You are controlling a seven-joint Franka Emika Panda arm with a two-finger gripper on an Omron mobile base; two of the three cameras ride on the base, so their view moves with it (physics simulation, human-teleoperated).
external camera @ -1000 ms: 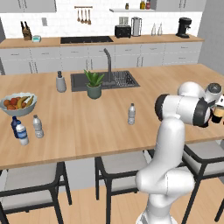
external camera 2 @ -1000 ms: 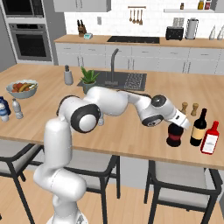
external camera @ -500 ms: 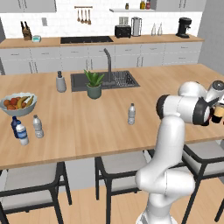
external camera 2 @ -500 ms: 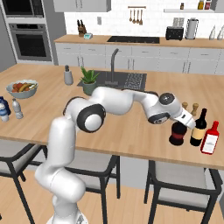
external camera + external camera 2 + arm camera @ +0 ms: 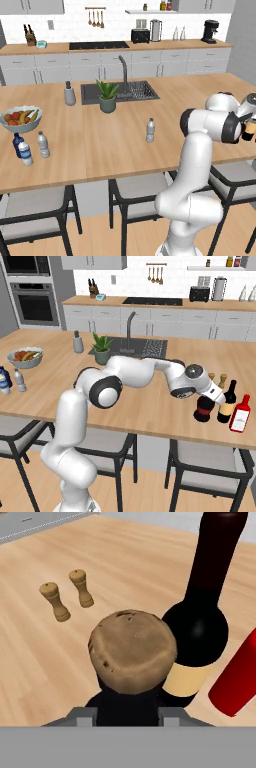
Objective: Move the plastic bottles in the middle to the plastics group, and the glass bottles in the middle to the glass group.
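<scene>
Dark wide-bodied bottle [image 5: 203,408] stands on the counter [image 5: 150,406] just beside the wine bottle [image 5: 227,403]; the jaws grasp its neck. Release gently, then lift straight up, clear of the cork [image 5: 132,649].

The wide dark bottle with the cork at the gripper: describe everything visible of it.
The wide dark bottle with the cork is almost black, broad-bodied, with a red label low on its side and a narrow neck closed by a rounded brown, speckled cork. It stands upright on the wooden island counter, near its front right edge, just left of the slim dark wine bottle with a pale label. The gripper sits at its neck, fingers on either side; whether they press it cannot be told.
</scene>
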